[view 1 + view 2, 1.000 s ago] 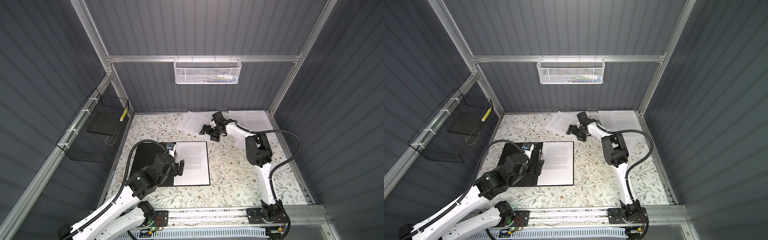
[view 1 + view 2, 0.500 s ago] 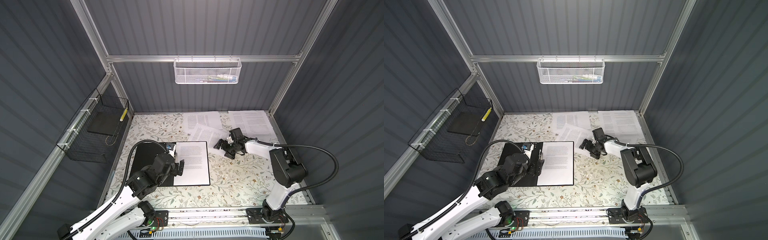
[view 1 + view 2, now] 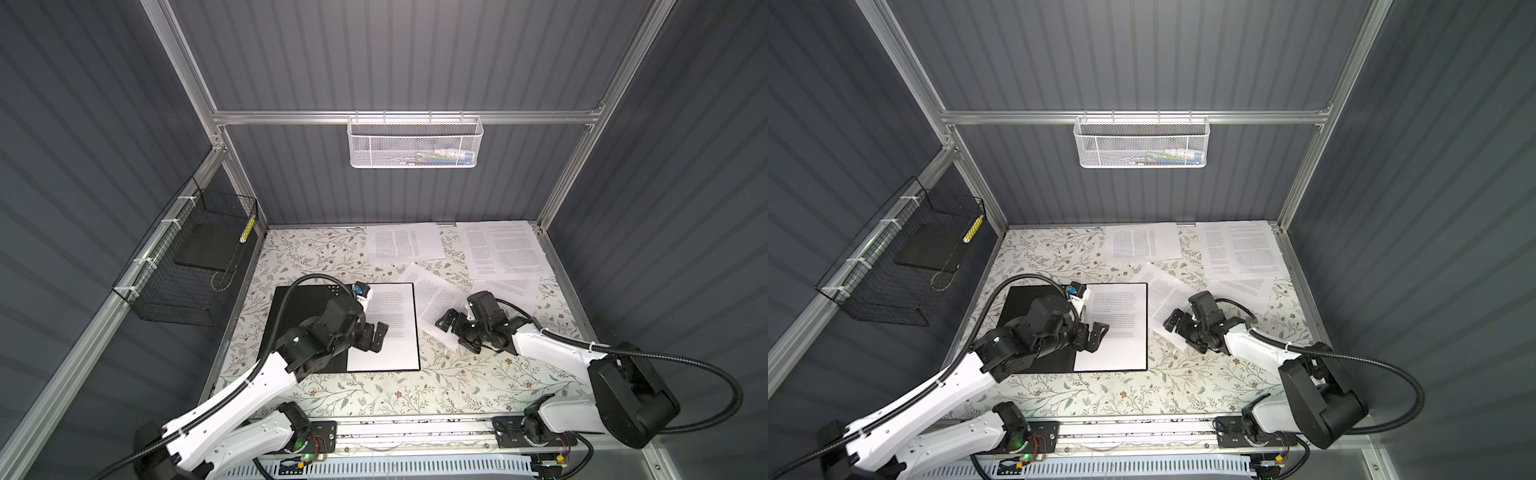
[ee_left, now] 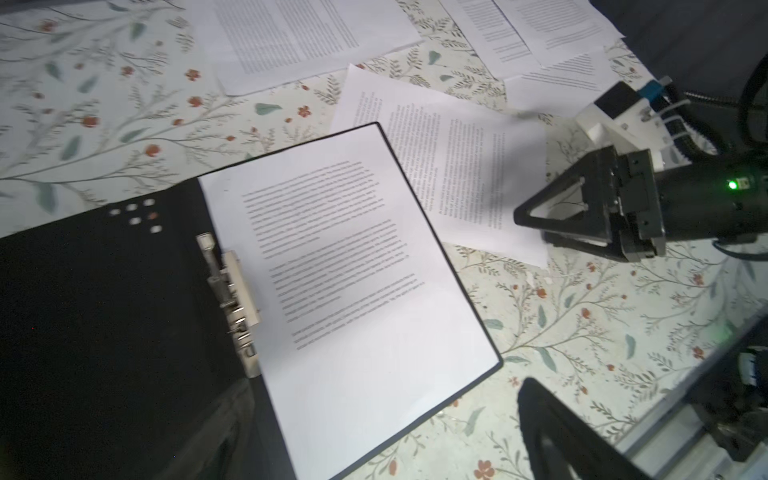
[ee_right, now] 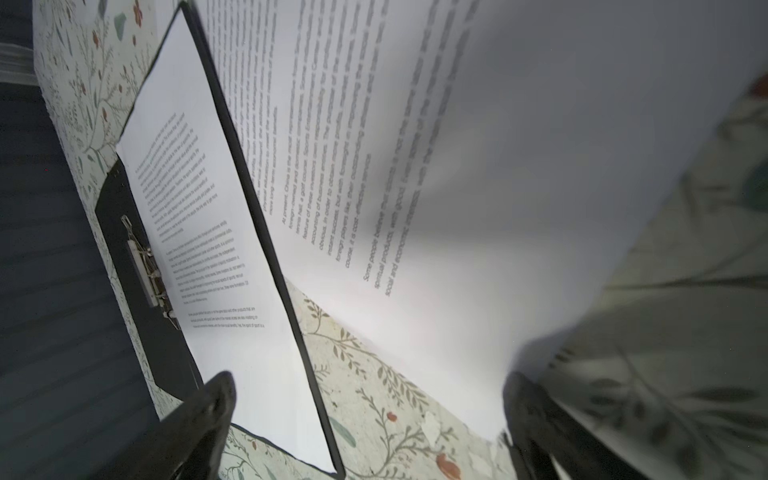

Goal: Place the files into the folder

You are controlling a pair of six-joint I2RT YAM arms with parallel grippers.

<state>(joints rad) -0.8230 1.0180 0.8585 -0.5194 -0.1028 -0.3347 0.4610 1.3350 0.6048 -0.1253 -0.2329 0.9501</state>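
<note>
The black folder (image 3: 307,320) lies open on the left of the table, its metal clip (image 4: 232,299) showing in the left wrist view. One printed sheet (image 3: 392,332) rests on the folder's right half. My left gripper (image 3: 376,337) hovers open over that sheet, nothing between its fingers. More files lie loose: a tilted sheet (image 3: 432,295) just right of the folder, one at the back middle (image 3: 405,243), others at the back right (image 3: 503,249). My right gripper (image 3: 455,334) is open, low over the tilted sheet's (image 5: 457,166) near corner, holding nothing.
A black wire basket (image 3: 166,291) on the left wall holds a dark grey slab (image 3: 203,245). A white mesh basket (image 3: 415,143) hangs on the back wall. Aluminium posts frame the floral table (image 3: 415,390); the arms' mounting rail (image 3: 415,428) runs along the front.
My right arm has swung from the back of the table toward the front. The tilted sheet has slid with it, closer to the folder. The left arm has shifted a little.
</note>
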